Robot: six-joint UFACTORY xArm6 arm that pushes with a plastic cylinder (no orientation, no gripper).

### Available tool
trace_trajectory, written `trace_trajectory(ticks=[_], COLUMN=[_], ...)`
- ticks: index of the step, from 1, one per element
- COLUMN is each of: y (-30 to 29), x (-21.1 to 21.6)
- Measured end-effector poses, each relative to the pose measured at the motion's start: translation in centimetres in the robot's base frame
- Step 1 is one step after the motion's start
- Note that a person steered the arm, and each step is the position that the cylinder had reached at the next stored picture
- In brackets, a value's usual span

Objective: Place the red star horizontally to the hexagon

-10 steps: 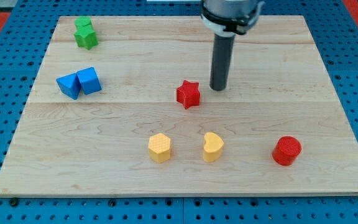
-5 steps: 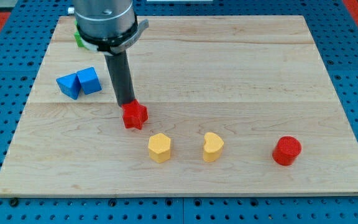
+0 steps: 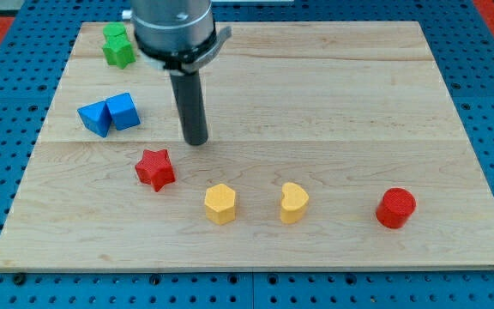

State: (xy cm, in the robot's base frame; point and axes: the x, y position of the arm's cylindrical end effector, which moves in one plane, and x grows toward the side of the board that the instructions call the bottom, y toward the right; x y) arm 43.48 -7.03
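The red star (image 3: 155,168) lies on the wooden board, left of centre. The yellow hexagon (image 3: 220,204) sits to its lower right, a little nearer the view's bottom. My tip (image 3: 195,141) is above and to the right of the star, apart from it and touching no block.
A yellow heart (image 3: 294,202) lies right of the hexagon and a red cylinder (image 3: 395,208) farther right. Two blue blocks (image 3: 110,113) sit together at the left. Two green blocks (image 3: 117,45) sit at the top left. The board (image 3: 358,103) rests on a blue pegboard.
The red star has moved left and down, from the board's centre to near the hexagon. My tip swept left behind it, then drew back up and right off the star.
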Motion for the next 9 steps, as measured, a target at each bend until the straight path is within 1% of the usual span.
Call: trace_trajectory(ticks=[1, 2, 3, 4, 5, 6, 7, 8, 9], y=[-2.0, -3.8, -2.1, -3.8, -6.2, -6.4, -6.4, -6.4, -6.6], x=[4.2, 6.4, 2.5, 4.0, 3.8, 5.8, 6.4, 4.8, 4.5])
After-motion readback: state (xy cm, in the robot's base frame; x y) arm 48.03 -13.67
